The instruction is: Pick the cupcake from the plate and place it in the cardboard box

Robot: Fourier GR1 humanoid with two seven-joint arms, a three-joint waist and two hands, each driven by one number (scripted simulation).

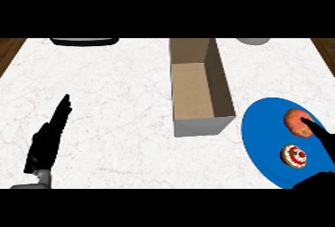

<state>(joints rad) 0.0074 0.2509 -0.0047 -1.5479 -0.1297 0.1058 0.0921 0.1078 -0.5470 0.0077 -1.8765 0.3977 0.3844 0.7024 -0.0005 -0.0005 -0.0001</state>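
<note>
The cupcake (294,155) is seen resting on the blue plate (262,133) at the desk's (111,111) right edge, beside a reddish round item (297,121). The right robot hand (321,137) is extended over the plate, fingers straight, nothing held. The left robot hand (49,137) is open, empty. The cardboard box (200,88) is observed open, left of the plate.

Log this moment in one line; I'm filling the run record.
right hand: open over blue plate | cupcake: on plate | cardboard box: holds nothing | left hand: resting open
</note>
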